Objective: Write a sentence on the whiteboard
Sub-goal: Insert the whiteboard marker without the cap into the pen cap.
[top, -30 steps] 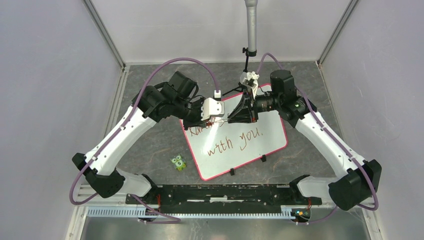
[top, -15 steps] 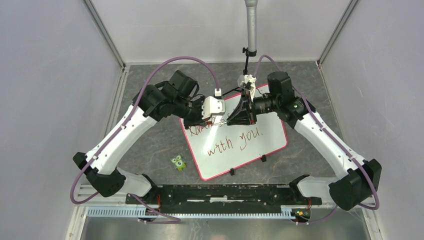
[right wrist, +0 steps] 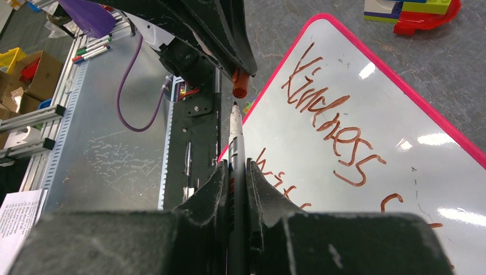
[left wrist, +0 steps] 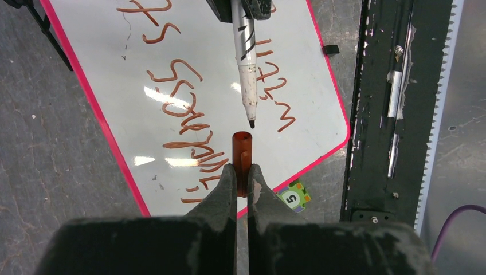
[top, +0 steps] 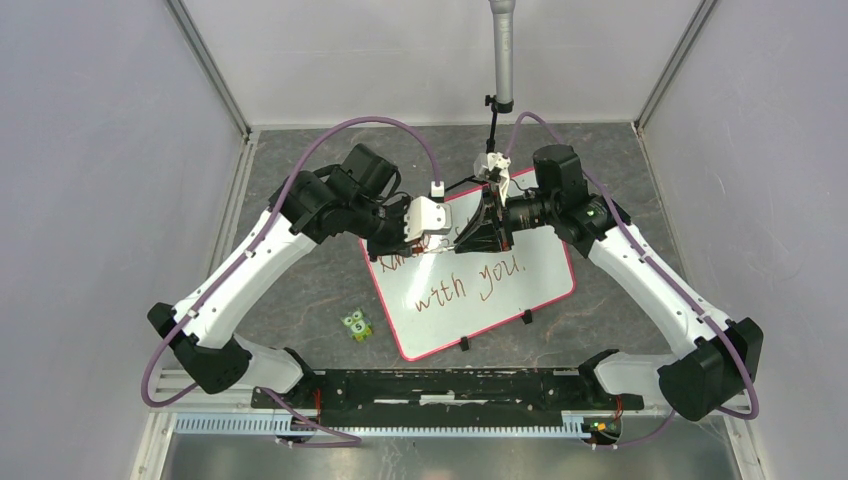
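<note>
The whiteboard (top: 530, 285) lies tilted on the grey table, pink-framed, with the sentence (top: 455, 285) on it in brownish-red script. Both grippers hover above its far left part, facing each other. My left gripper (left wrist: 241, 171) is shut on a brown-red marker cap (left wrist: 241, 150), open end pointing away. My right gripper (right wrist: 236, 166) is shut on the marker (right wrist: 235, 137). The bare tip of the marker (left wrist: 245, 63) stops a short gap from the cap's mouth, nearly in line. The right wrist view shows the cap (right wrist: 240, 86) just past the tip and "Kindness" of the sentence (right wrist: 329, 123).
A small green tile with a 5 (top: 357, 325) lies left of the board's near corner. A black rail (top: 450, 385) runs along the near edge between the arm bases. A camera pole (top: 502, 50) stands at the back. Coloured toy blocks (right wrist: 412, 11) lie beyond the board.
Both grippers have sunk slightly, and the right one has edged closer to the left. The marker tip now sits nearer the cap's mouth. Both grips are unchanged.
</note>
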Action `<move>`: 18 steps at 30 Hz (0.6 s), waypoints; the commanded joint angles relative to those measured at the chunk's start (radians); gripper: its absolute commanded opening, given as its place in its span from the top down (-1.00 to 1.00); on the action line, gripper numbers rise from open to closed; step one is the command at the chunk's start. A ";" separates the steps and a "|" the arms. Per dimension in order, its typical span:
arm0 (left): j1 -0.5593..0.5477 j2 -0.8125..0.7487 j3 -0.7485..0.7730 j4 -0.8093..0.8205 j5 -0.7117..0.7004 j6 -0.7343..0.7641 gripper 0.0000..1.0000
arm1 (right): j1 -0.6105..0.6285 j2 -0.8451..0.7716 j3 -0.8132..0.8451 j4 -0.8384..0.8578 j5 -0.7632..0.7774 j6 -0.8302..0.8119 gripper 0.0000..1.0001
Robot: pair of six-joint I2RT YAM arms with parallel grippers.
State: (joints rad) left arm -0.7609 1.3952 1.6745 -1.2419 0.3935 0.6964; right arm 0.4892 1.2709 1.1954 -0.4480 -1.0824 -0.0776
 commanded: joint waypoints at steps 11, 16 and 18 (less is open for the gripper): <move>-0.006 -0.008 0.016 -0.021 0.027 -0.005 0.95 | 0.010 -0.010 0.041 0.017 -0.005 -0.001 1.00; -0.009 0.004 0.027 -0.021 0.031 -0.006 0.95 | 0.014 -0.011 0.041 0.024 -0.003 0.004 1.00; -0.012 0.008 0.032 -0.022 0.031 -0.008 0.95 | 0.016 -0.009 0.041 0.024 -0.003 0.004 1.00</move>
State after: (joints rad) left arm -0.7616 1.3972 1.6741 -1.2556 0.3988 0.6964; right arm 0.4980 1.2709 1.1957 -0.4500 -1.0809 -0.0761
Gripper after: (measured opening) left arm 0.058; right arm 0.159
